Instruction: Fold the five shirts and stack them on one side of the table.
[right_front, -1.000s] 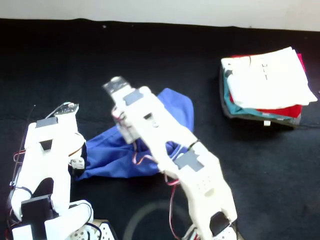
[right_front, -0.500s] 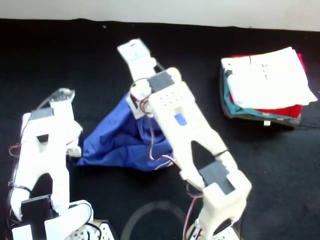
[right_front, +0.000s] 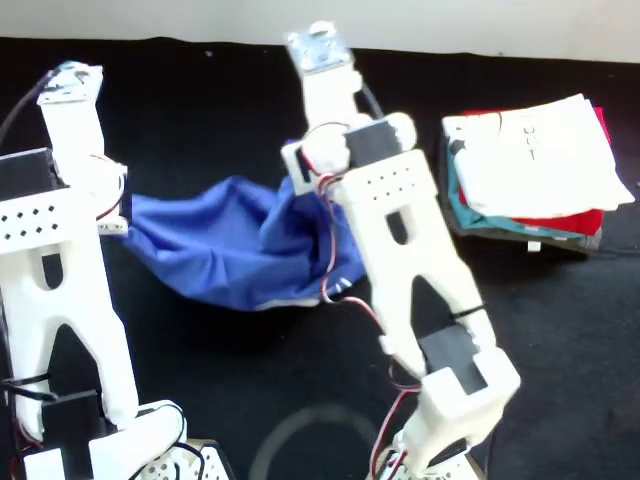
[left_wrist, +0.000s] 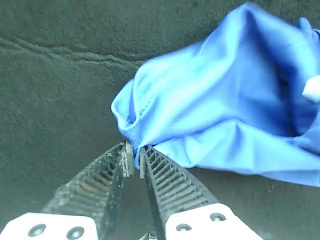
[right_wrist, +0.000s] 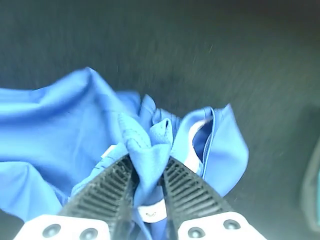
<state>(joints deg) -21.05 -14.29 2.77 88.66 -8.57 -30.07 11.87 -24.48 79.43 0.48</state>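
While folded shirts (right_front: 530, 165) are stacked at upper right, the blue shirt (right_front: 220, 250) is left unfolded, pinched by the left gripper (left_wrist: 134, 152) and the right gripper (right_wrist: 149, 167).

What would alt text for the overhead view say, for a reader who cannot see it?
The left arm and right arm, both white, each pinch one end of a blue shirt that sags between them over a black table. A stack of folded shirts, white on top, sits at the right.
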